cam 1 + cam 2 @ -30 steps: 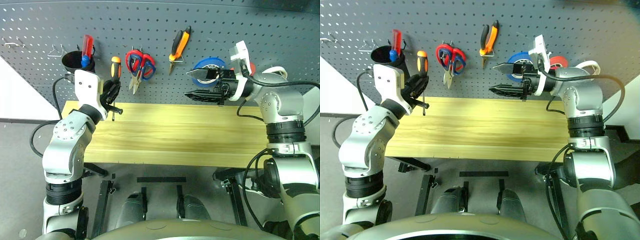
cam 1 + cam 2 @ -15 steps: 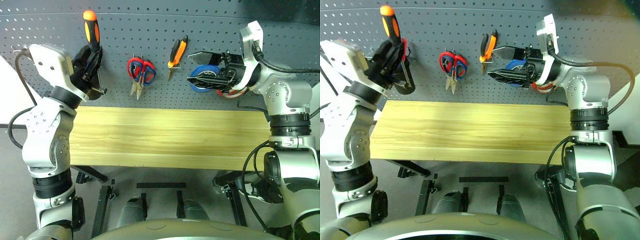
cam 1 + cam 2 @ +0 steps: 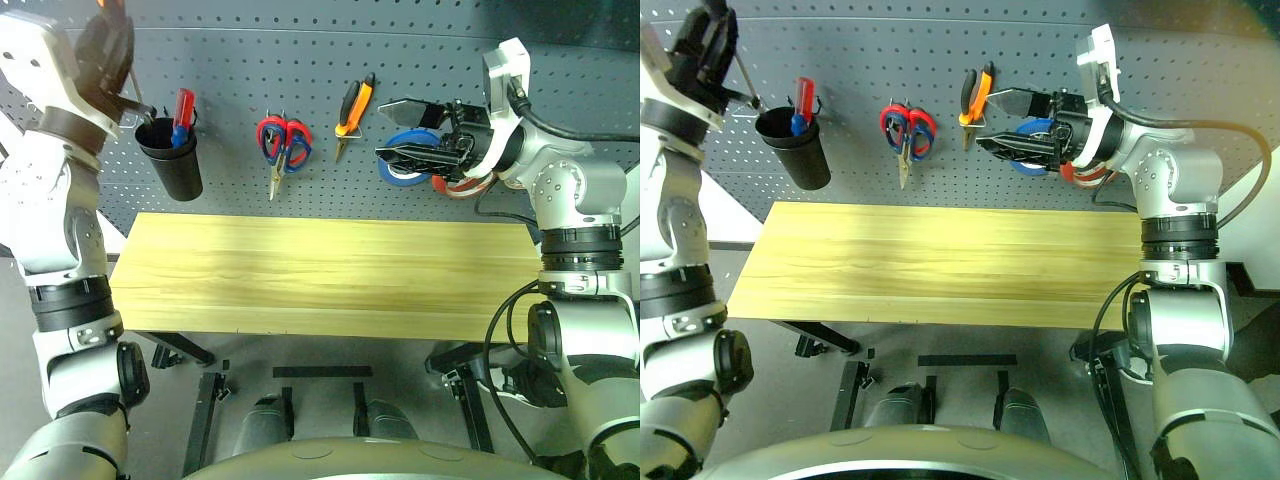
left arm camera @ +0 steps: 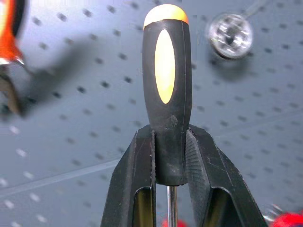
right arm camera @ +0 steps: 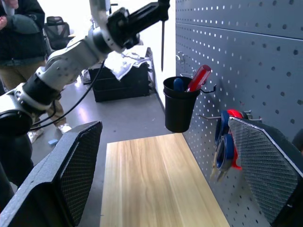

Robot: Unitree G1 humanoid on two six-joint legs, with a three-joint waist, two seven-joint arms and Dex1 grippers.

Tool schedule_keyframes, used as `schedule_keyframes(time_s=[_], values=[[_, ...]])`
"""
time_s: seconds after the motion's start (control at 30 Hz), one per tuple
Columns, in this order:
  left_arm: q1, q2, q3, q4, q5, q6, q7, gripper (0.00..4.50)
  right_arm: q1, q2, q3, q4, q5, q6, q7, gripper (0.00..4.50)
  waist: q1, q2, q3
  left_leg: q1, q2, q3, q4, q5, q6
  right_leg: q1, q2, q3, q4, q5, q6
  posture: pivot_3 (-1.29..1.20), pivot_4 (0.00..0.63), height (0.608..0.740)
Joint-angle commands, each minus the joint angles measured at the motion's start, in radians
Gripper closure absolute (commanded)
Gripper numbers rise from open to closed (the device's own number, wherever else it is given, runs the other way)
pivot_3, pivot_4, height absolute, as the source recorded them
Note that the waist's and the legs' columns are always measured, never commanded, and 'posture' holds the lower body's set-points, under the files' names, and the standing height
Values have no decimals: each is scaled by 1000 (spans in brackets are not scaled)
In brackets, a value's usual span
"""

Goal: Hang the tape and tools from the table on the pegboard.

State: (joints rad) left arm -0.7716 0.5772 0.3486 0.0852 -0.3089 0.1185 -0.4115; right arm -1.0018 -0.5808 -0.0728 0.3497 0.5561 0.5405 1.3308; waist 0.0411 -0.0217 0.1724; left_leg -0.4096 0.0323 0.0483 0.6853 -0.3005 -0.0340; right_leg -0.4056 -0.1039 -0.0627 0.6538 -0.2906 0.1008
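The left gripper (image 4: 169, 156) is up at the top left of the pegboard (image 3: 300, 70), carrying the screwdriver (image 4: 166, 85); the black-and-orange handle stands up between the jaws and the thin steel shaft hangs below them, as the right wrist view shows, just above and beside the black cup (image 3: 170, 165) that hangs on the board; a red-and-blue tool (image 3: 181, 112) already sits in that cup; the step in hand looks like stowing the screwdriver there, shaft first; to do it well the shaft wants to be brought plumb over the cup's mouth, clear of the red handle inside, then lowered straight so the tip does not catch the rim; the release is best left until the handle is down at the rim, or the tool may tip out and drop to the tabletop (image 3: 320, 270).

The left jaws are pressed tight on the lower end of the screwdriver handle, pinching it from both sides; the grip sits low on the handle, so a swing of the wrist could let the tool pivot.

The right gripper (image 3: 405, 128) hovers level in front of the board near the blue roll (image 3: 405, 165); its jaws are spread wide, as the right wrist view shows, and hold nothing.

The orange-and-black pliers (image 3: 353, 112) hang on the board, with the red-handled scissors (image 3: 281, 145) beside them; the tabletop carries no tools.
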Motion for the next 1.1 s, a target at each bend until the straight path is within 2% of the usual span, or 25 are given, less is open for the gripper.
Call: schedule_keyframes(time_s=[0.03, 0.23, 0.4, 0.63, 0.87, 1.0, 1.1], values=[[-52, 28, 19, 92, 14, -86, -6, 3986, -26, -18, -25, -31, 19, 4, 1, 0, 0, 0, 0, 0, 0, 0, 0, 0, 0, 0, 0, 0, 0, 0, 0, 126, 85, 732], [-143, 15, 5, 353, 21, -217, -28, 3986, -22, -28, -20, -38, 11, 6, 5, 0, -1, 0, 0, 0, 0, 0, 1, 0, 0, 0, 0, 0, 1, 0, 0, 123, 85, 732], [-200, -14, -16, 488, 36, -292, -30, 3986, -17, -34, -15, -51, 6, 5, 3, 0, 0, 0, 0, 0, 0, 0, 1, 0, 0, 0, 0, 0, 1, 0, 0, 112, 85, 732], [-164, -52, -30, 590, 55, -334, -26, 3986, -4, -53, -14, -75, 4, 8, -5, 0, -6, 0, 0, 0, 0, 0, 1, 0, 0, -1, 0, 0, 2, 0, 0, 93, 85, 732], [-103, -54, -30, 547, 65, -333, 10, 1640, 13, -66, -15, -95, 6, 11, -12, 0, -4, 0, 0, 0, 0, 0, 1, 0, 0, -1, 0, 0, 3, 0, 0, 85, 86, 732], [-67, -35, -32, 433, 30, -318, -53, 294, 11, -73, -16, -97, 6, 13, -12, 0, -4, 0, 0, 0, 0, 0, 2, 0, 0, -1, 0, 0, 4, 0, 0, 85, 86, 732], [-29, -16, -17, 316, -33, -248, -109, 294, 11, -77, -16, -95, 5, 15, -12, 0, -4, 0, 0, 0, 0, 0, 2, 0, 0, -1, 0, 0, 4, 0, 0, 89, 83, 732]])
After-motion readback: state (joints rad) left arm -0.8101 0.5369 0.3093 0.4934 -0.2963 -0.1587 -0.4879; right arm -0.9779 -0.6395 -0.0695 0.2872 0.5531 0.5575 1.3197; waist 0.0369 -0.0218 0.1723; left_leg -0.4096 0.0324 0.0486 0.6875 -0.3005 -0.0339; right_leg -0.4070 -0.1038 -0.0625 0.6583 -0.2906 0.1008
